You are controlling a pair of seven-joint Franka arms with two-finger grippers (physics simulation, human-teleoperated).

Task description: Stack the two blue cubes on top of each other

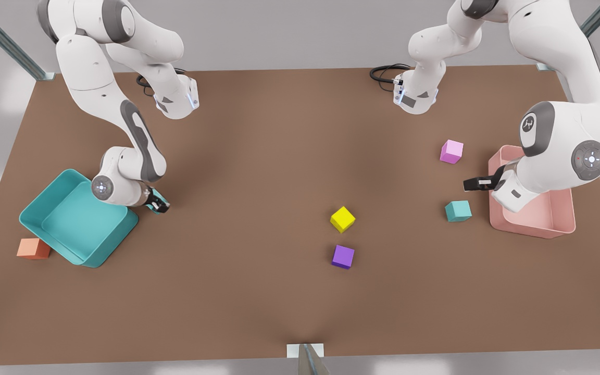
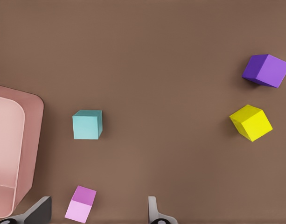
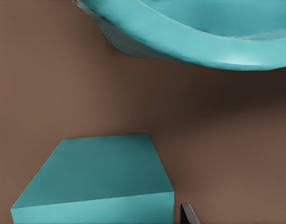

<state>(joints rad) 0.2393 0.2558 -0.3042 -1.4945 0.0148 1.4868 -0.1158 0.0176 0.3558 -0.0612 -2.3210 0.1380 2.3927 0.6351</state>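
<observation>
Presently: right gripper (image 1: 158, 204), lower left of the front view beside teal tray (image 1: 45, 205), is open at one blue cube (image 3: 96, 179); left gripper (image 1: 479, 183), fingers spread, is hovering near second blue cube (image 1: 458, 211), right side.

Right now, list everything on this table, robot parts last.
pink tray: one, pink, front view's right.
teal tray: one, teal, front view's left.
blue cubes: two, teal-blue; first cube beside pink tray, second cube beside teal tray.
yellow cube: one, yellow, mid-table.
purple cube: one, purple, beside yellow cube.
pink cube: one, pink, near pink tray.
orange cube: one, orange, by teal tray.
left gripper: one, open, by pink tray.
right gripper: one, at second cube.
</observation>
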